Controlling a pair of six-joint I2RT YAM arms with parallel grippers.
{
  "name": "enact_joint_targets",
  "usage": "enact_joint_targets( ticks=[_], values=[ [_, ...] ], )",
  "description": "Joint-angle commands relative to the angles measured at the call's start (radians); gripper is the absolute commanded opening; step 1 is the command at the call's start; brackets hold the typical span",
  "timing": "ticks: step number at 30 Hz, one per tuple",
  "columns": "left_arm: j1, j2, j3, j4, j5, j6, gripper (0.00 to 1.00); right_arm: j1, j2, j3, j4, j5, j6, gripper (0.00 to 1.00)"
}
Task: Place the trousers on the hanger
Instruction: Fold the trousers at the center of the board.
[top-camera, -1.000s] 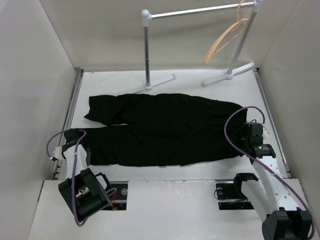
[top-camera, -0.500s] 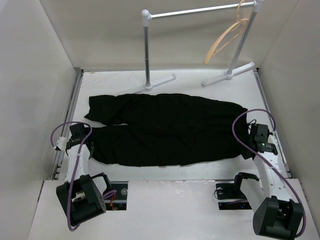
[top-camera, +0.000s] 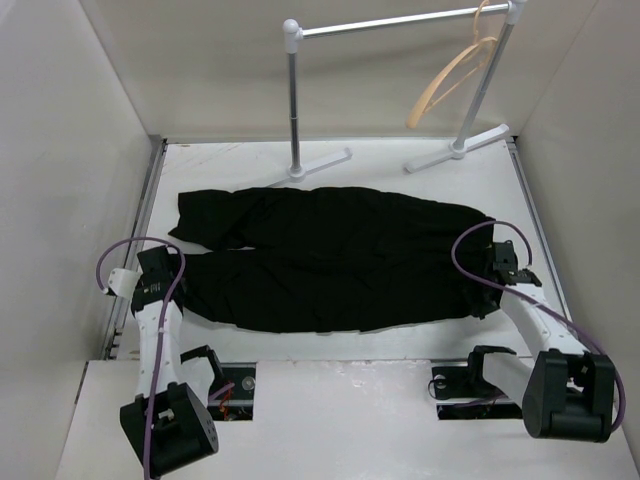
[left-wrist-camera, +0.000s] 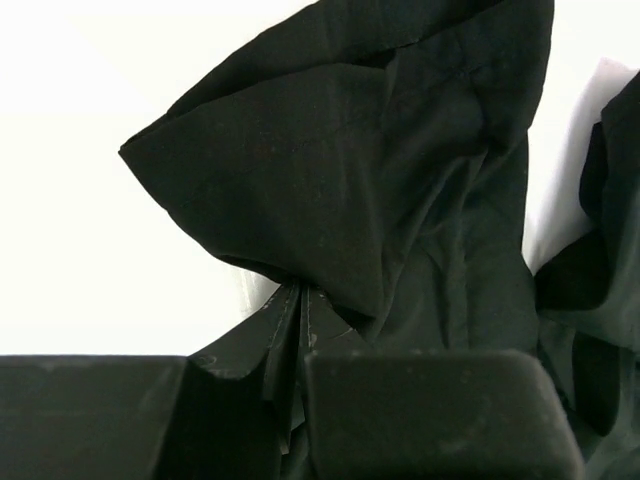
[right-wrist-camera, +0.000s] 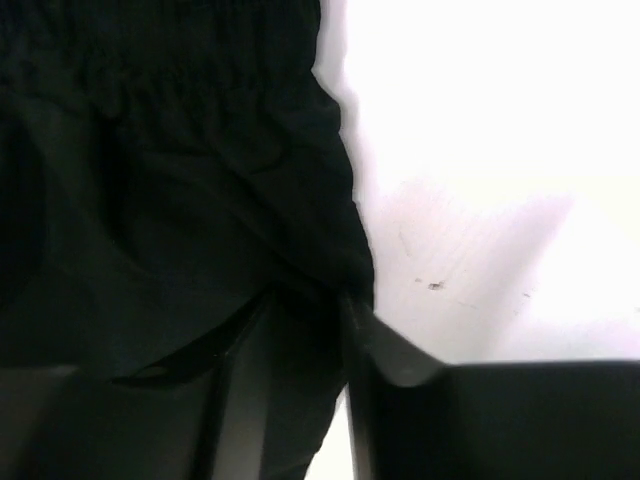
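Trousers (top-camera: 330, 265) flat on the table (top-camera: 400, 175), a pincer at each end

Black trousers lie spread across the white table, waist to the right and both legs running left. Behind them, at the far edge, stands a white-and-silver rack (top-camera: 295, 100). A tan wooden hanger (top-camera: 450, 80) hangs from the right end of its bar, well apart from the cloth.

At the left end, the left pincer (top-camera: 165, 290) is clamped tight on the hem of the near leg. Its wrist view shows the fabric folded over beyond the tips of the two closed fingers (left-wrist-camera: 430, 410).

At the right end, the right pincer (top-camera: 490, 285) sits at the waist. Dark cloth below the gathered waistband fills the narrow gap between its fingers (right-wrist-camera: 400, 400). I cannot tell whether they actually grip it.
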Motion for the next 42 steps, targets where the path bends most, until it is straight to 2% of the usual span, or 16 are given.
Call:
enact_joint_targets(
  ticks=[1,2,4,7,14,19,23,29,40,42],
  values=[
    [-0.006,-0.022,0.016,-0.006,-0.027,0.009,0.01,-0.001,0.022,-0.001,0.054,0.011,0.030,0.28],
    [-0.006,-0.024,0.018,-0.007,-0.027,0.011,0.00,-0.001,0.024,0.017,0.052,0.025,0.016,0.21],
    [-0.006,-0.027,0.036,-0.010,-0.028,0.018,0.00,0.007,-0.007,0.057,0.020,0.057,-0.007,0.13],
    [-0.001,-0.025,0.073,-0.015,-0.031,0.020,0.00,0.012,-0.073,0.098,-0.012,0.114,-0.043,0.09],
    [0.005,0.004,0.234,-0.029,-0.071,0.034,0.00,0.018,-0.225,0.176,-0.050,0.146,-0.151,0.08],
    [-0.012,0.132,0.401,-0.018,-0.113,0.038,0.00,0.030,-0.211,0.290,-0.043,0.146,-0.166,0.09],
    [-0.048,0.287,0.539,0.016,-0.140,0.051,0.00,0.024,-0.081,0.426,0.043,0.137,-0.197,0.09],
    [-0.148,0.560,0.774,0.092,-0.222,0.120,0.00,-0.045,0.227,0.633,0.160,-0.009,-0.192,0.10],
    [-0.183,1.057,1.234,0.105,-0.236,0.184,0.00,-0.088,0.795,1.121,0.160,-0.064,-0.175,0.09],
    [-0.193,1.128,1.334,0.117,-0.225,0.218,0.03,-0.087,0.887,1.218,0.144,-0.073,-0.174,0.11]
  ],
)
